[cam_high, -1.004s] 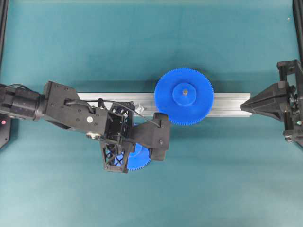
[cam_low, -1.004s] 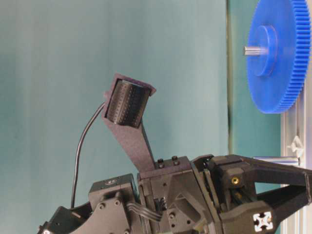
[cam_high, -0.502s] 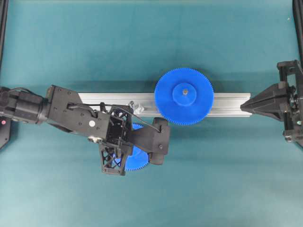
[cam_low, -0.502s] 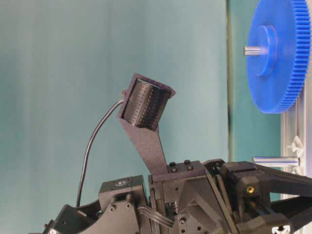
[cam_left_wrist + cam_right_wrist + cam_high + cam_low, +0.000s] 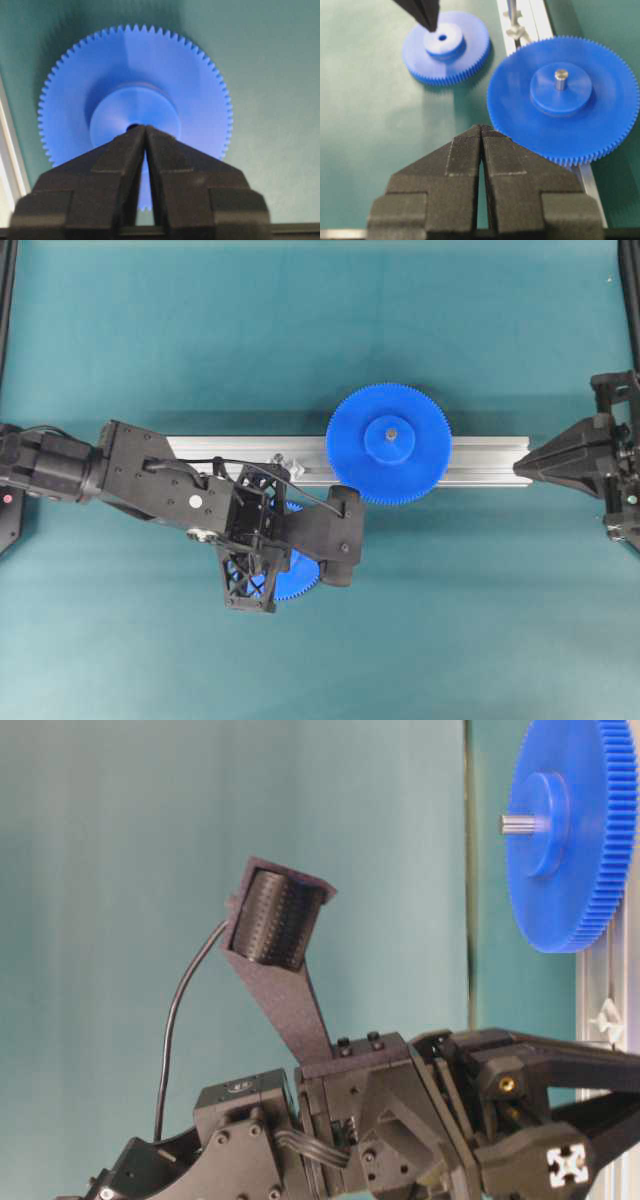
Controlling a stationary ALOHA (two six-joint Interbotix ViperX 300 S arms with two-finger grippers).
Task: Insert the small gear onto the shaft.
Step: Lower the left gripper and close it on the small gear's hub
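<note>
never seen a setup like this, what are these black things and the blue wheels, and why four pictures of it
It is a two-armed robot at a teal table, photographed at one moment by four cameras: one overhead, one at table level, and one on each wrist looking along its gripper.

The black shapes are the arms. The left gripper hangs over the small gear, its tip at the hub beside the centre hole; its fingers look almost together and hold nothing that I can see. The right gripper sits back at the right edge, shut and empty.

The small gear lies flat on the table. The big gear sits on a metal rail with a grey pin through its middle. Beside it on the rail stands a thin bare shaft, where the small gear is meant to go.
</note>
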